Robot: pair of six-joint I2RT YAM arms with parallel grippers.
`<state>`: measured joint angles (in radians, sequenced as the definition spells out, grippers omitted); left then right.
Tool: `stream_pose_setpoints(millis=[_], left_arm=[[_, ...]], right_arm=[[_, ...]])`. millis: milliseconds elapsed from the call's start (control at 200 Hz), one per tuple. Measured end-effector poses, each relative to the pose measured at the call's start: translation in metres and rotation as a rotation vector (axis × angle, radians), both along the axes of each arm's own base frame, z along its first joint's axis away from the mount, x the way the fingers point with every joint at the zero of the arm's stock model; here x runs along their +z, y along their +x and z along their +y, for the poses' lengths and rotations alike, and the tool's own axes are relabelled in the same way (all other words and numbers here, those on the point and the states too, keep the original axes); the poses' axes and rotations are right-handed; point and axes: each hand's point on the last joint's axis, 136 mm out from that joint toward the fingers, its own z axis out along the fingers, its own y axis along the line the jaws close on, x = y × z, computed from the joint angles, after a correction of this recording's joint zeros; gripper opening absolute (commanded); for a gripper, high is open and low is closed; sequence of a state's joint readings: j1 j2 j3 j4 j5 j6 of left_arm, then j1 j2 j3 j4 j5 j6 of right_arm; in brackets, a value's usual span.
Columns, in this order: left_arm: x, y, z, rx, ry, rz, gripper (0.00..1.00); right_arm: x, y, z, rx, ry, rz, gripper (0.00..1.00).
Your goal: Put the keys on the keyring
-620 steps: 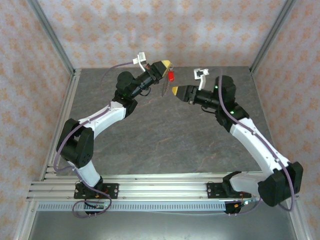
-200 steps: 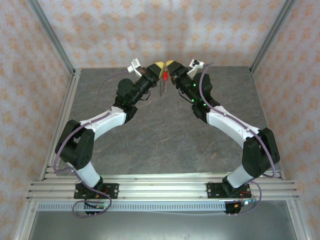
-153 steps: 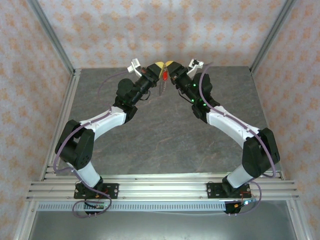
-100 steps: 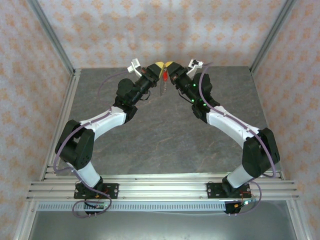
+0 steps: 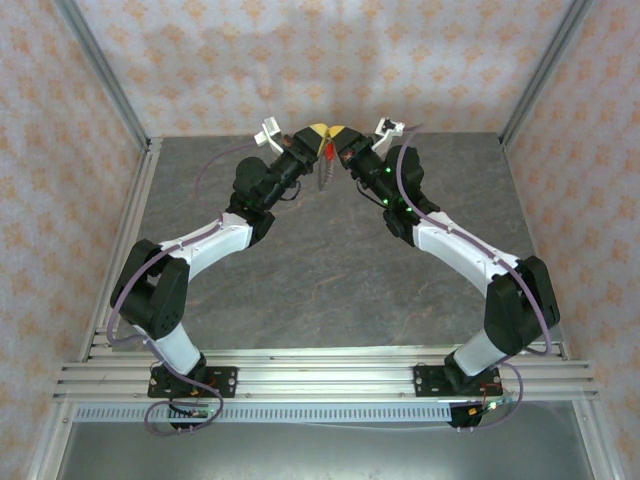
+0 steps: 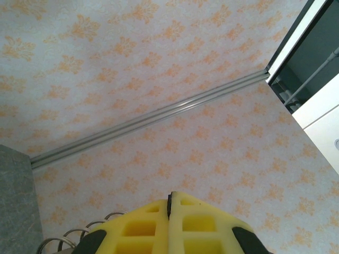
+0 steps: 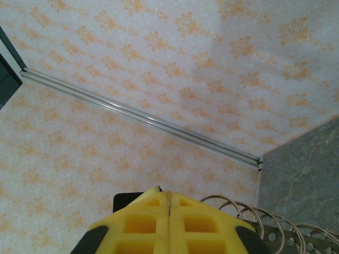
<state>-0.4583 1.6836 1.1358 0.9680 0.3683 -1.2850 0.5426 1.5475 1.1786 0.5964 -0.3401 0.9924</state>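
1. My left fingers point(image 5: 316, 134): high over the far edge of the worktop point(image 5: 330, 280), pads pressed together. The keyring point(image 5: 322, 178) dangles from them as a thin chain, off the surface.
2. My right fingers point(image 5: 341, 136): also together, just beside the left tips. Whether they pinch anything I cannot tell.
3. The key point(image 5: 327, 150): red head, between the two sets of tips, at the top of the chain.
4. Edges: the back wall point(image 5: 330, 60) is just behind both tips. The frame posts point(image 5: 103, 75) stand at the far corners, well apart from me.
5. Open room: broad grey surface between my arms, running toward the near rail point(image 5: 320, 372).
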Motion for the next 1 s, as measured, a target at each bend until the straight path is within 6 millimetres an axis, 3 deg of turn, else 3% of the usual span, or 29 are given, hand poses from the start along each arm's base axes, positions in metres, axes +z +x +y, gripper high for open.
stream_pose_setpoints(millis=[220, 410, 585, 841, 1001], left_arm=[[-0.002, 0.001, 0.000, 0.004, 0.010, 0.006, 0.00], [-0.006, 0.001, -0.003, 0.003, 0.061, 0.025, 0.30], [0.002, 0.000, -0.004, 0.004, 0.100, 0.014, 0.55], [0.009, 0.008, 0.000, -0.009, 0.155, 0.025, 0.65], [0.034, 0.019, 0.010, -0.025, 0.197, -0.021, 0.69]], right_arm=[[0.001, 0.001, -0.001, -0.003, -0.019, -0.002, 0.00], [-0.002, 0.005, -0.007, 0.022, -0.031, 0.005, 0.00], [0.000, 0.026, -0.024, 0.016, -0.015, 0.011, 0.00], [-0.006, 0.045, -0.031, 0.069, -0.023, 0.033, 0.00], [0.004, 0.058, -0.033, 0.122, -0.032, 0.023, 0.00]])
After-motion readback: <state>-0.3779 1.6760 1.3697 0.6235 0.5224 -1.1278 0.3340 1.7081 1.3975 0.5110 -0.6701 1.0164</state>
